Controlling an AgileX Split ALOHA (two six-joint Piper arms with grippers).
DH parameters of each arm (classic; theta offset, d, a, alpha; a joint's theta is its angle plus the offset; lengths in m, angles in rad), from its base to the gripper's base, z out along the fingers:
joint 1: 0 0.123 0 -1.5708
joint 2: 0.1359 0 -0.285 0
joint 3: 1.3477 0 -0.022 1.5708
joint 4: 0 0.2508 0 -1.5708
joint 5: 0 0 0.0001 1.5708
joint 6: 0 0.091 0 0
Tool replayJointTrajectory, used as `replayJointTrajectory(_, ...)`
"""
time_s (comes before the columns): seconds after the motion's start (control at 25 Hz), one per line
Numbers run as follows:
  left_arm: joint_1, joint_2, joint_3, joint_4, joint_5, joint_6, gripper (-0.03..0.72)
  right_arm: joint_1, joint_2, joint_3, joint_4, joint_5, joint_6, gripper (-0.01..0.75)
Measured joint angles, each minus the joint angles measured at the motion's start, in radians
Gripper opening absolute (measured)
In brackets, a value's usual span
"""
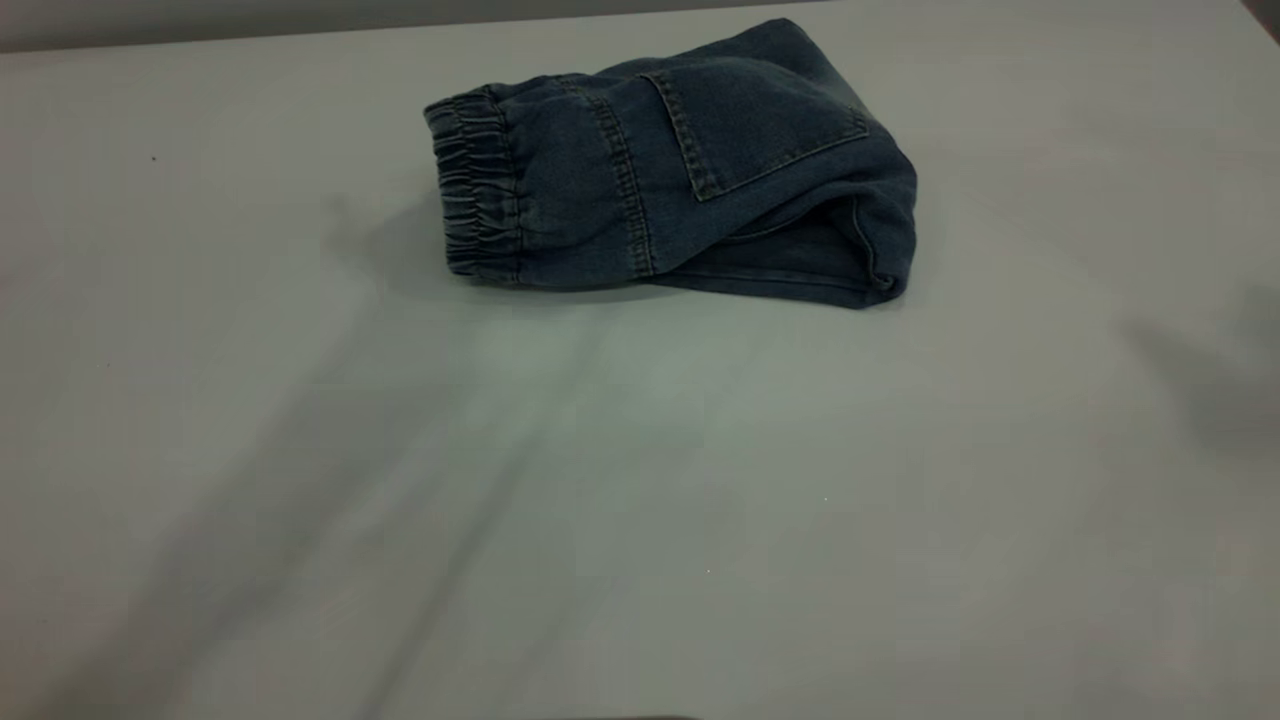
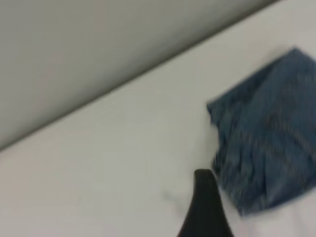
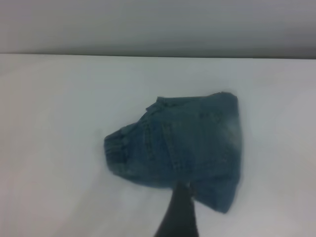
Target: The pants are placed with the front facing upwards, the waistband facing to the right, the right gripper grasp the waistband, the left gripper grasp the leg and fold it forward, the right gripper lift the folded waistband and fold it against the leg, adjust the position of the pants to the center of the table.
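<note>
The pants (image 1: pixel 670 170) lie folded into a compact blue denim bundle on the table (image 1: pixel 640 500), toward its far side and a little right of the middle. The gathered waistband (image 1: pixel 475 190) forms the bundle's left end, and a stitched pocket (image 1: pixel 750 130) faces up. Neither arm shows in the exterior view. In the left wrist view my left gripper (image 2: pixel 205 197) hovers high above the table, clear of the cloth. In the right wrist view my right gripper (image 3: pixel 180 197) hangs above the table in front of the pants (image 3: pixel 182 143), holding nothing that I can see.
The table's far edge (image 1: pixel 300 35) runs close behind the bundle, with a grey wall (image 3: pixel 158 24) beyond. Soft arm shadows fall across the table's near left (image 1: pixel 300 520) and right side (image 1: pixel 1220 380).
</note>
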Motion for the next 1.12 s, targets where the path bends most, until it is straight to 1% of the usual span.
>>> replayJointTrajectory(0.36,0.000,-0.478,0.576,-0.003,0.000,-0.002,0.496,0.000,-0.443,0.390,-0.001,0.007,0.027,0.568)
replayJointTrajectory(0.56,0.000,-0.730,0.812,-0.026,0.000,-0.038,0.496,0.000,-0.679,0.574,-0.012,0.009,0.030,0.568)
replayJointTrajectory(0.72,0.000,-0.924,0.952,-0.030,0.000,-0.041,0.496,0.000,-0.813,0.681,-0.052,0.014,0.033,0.568)
replayJointTrajectory(0.96,0.000,-1.171,1.097,-0.061,0.000,-0.041,0.496,0.063,-0.941,0.846,-0.116,0.015,0.040,0.568)
replayJointTrajectory(1.12,0.000,-1.274,1.182,-0.072,0.000,-0.041,0.496,0.077,-1.028,0.917,-0.171,0.015,0.041,0.568)
